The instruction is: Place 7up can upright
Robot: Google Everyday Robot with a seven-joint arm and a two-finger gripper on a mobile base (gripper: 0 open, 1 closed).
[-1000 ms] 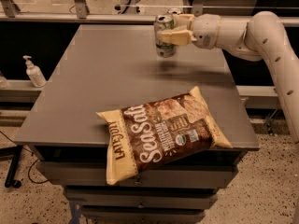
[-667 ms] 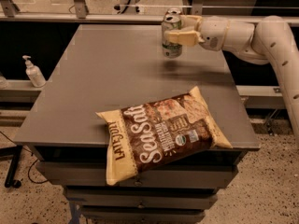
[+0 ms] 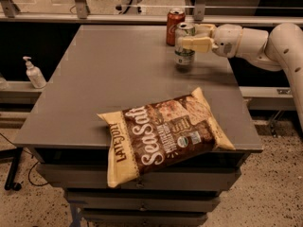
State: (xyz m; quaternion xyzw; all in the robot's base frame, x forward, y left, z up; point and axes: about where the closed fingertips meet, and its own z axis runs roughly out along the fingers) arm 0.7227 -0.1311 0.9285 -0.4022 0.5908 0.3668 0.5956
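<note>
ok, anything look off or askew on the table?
The chip bag lies askew, one corner hanging past the front edge of the table. The 7up can is upright in the end effector at the far side, beside the Coca-Cola can; nothing spilled.

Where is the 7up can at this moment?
In the camera view the 7up can is upright at the far right of the table, gripped by the claw, just in front of the red can and beyond the chip bag.

1 gripper (image 3: 188,41) @ 7up can (image 3: 183,57), 1 Coke can (image 3: 174,26), 1 bag (image 3: 165,134)
</note>
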